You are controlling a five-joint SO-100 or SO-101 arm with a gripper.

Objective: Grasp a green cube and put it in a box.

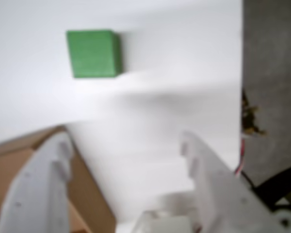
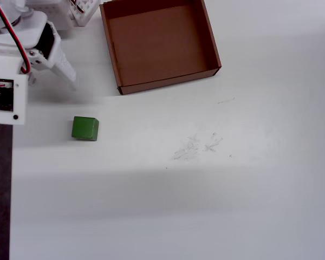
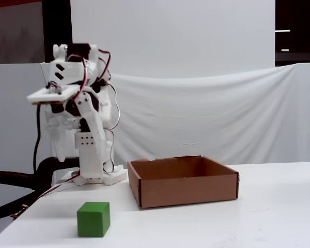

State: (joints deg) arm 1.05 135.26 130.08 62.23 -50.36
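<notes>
Plainly, the green cube [image 2: 85, 129] (matte, bright) sits free; the pincer [image 1: 123, 145] gapes wide, empty.

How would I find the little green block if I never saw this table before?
Start at the brown cardboard box on the white table; in the overhead view it lies at the top. Look down and left of its near corner, below the white gripper, and the green cube sits alone on the bare table. It is the only green thing, far smaller than the box.
</notes>
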